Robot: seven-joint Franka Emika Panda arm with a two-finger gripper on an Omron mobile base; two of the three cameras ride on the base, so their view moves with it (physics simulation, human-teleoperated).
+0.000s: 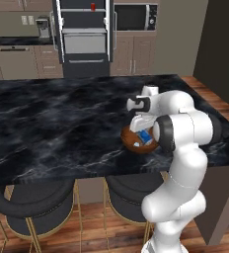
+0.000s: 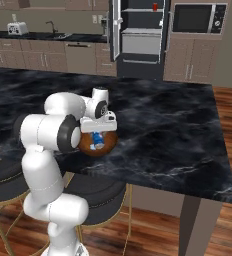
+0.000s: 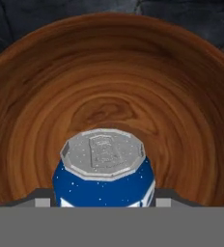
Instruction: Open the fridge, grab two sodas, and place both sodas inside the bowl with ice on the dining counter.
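The reddish-brown bowl [image 1: 128, 140] [image 2: 109, 144] [image 3: 36, 96] rests near the front edge of the black marbled dining counter [image 1: 52, 118] [image 2: 178, 130]. My gripper [image 1: 141, 131] [image 2: 97, 134] [image 3: 104, 202] points down into the bowl, shut on the blue soda [image 1: 145, 136] [image 2: 95, 139] [image 3: 103, 185], which is tilted over inside it, silver top toward the hand camera. No ice shows in the bowl. Across the room the dark fridge [image 1: 84, 66] [image 2: 138, 67] stands with its doors open. A red soda [image 1: 93, 6] [image 2: 155, 6] sits on an upper shelf.
Round black stools [image 1: 32, 207] [image 2: 95, 192] stand under the counter's near edge. A microwave [image 1: 136, 17] [image 2: 198, 19] sits right of the fridge, above brown cabinets. A toaster [image 2: 17, 28] and a sink are on the back counter.
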